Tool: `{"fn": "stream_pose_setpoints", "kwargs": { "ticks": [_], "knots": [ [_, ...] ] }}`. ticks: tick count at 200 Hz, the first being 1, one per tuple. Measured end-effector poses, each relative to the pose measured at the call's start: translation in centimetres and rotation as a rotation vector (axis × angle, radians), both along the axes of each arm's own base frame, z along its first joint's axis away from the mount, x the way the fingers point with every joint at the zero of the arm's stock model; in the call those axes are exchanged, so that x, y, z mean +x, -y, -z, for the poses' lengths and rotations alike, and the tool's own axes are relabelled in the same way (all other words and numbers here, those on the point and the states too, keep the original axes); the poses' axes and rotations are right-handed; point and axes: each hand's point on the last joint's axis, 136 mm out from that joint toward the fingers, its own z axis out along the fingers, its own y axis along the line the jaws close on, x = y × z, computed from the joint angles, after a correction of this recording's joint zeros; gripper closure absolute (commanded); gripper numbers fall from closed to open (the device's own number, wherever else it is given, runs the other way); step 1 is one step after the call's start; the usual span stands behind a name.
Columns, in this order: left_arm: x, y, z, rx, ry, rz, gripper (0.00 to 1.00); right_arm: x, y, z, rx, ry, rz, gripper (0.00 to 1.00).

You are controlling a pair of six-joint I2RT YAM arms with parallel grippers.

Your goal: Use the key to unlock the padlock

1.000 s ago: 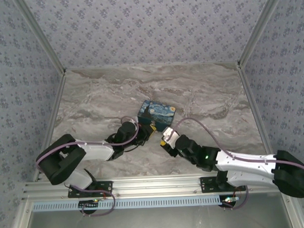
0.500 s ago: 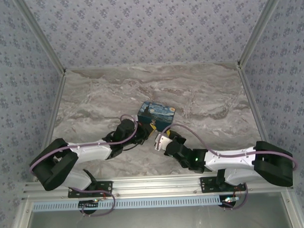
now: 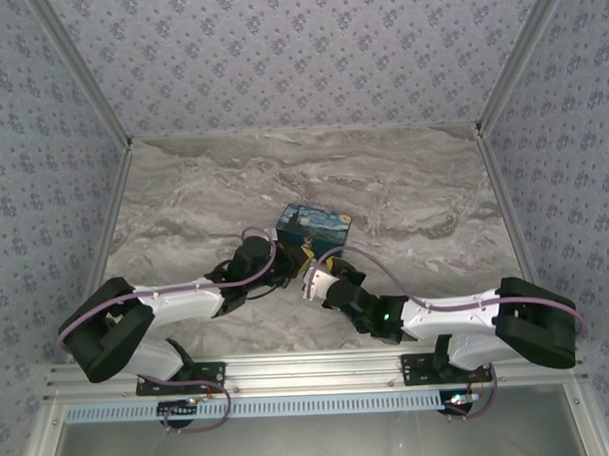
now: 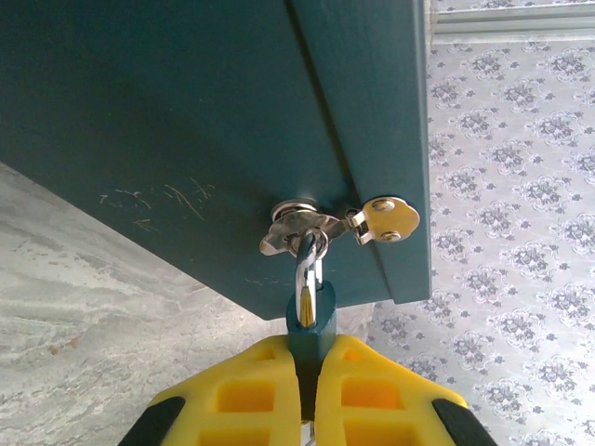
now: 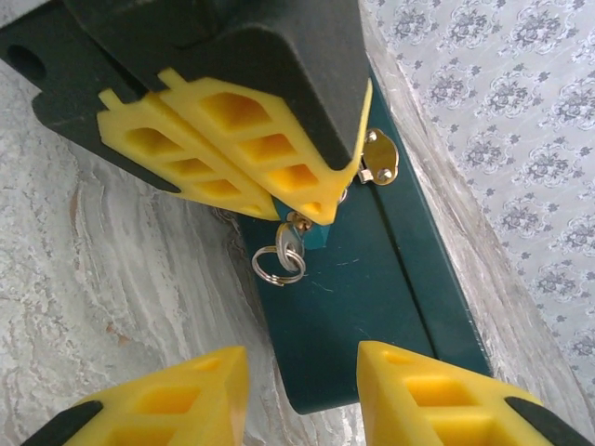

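The small teal padlock (image 4: 310,327) hangs by its shackle from the silver hasp (image 4: 299,226) on the dark teal box wall (image 4: 186,121). My left gripper (image 4: 310,360) is shut on the padlock's body. In the right wrist view the left gripper's yellow fingers (image 5: 232,153) cover most of the padlock (image 5: 318,238). The key (image 5: 289,243) sticks out of its end, with a wire ring (image 5: 277,268) dangling from it. My right gripper (image 5: 302,390) is open, a short way off and facing the key. In the top view it (image 3: 312,285) sits just right of the left gripper (image 3: 292,265).
The painted box (image 3: 314,226) stands mid-table on the marble top (image 3: 184,202), right behind both grippers. A brass hinge plate (image 5: 382,156) is on the box's side. Patterned walls close in the table on three sides.
My right arm has swung left and in toward the box and the left gripper, its jaws narrowing somewhat. The left gripper keeps its hold on the padlock.
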Motion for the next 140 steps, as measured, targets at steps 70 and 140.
{"fn": "stream_pose_setpoints", "kwargs": {
  "ticks": [70, 140],
  "knots": [
    [0.0, 0.0, 0.0, 0.000, 0.000, 0.000, 1.00, 1.0, -1.3, -0.4, 0.015, 0.012, -0.002, 0.76],
    [0.0, 0.0, 0.0, -0.001, -0.002, 0.002, 1.00, 1.7, -1.9, -1.2, 0.052, 0.017, -0.006, 0.85]
  ]
}}
